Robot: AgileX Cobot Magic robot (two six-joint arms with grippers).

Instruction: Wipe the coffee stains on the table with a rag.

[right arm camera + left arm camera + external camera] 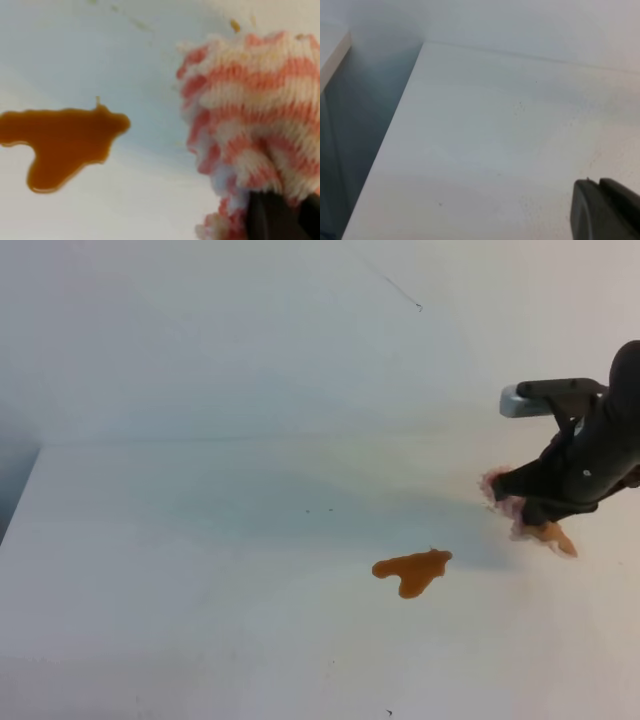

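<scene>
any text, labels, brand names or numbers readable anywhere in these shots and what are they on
None can be read.
The rag shows only pink and white stripes, no tag.
The right end effector and its dark arm show no legible marking.
The table carries only the coffee stains and tiny specks.
The left end effector is plain dark.

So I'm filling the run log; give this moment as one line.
right end effector: shut on rag | coffee stains: unwiped, left of rag | left end effector: idle

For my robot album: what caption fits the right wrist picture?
Striped rag pinched in the fingers, beside the coffee stains.
</scene>
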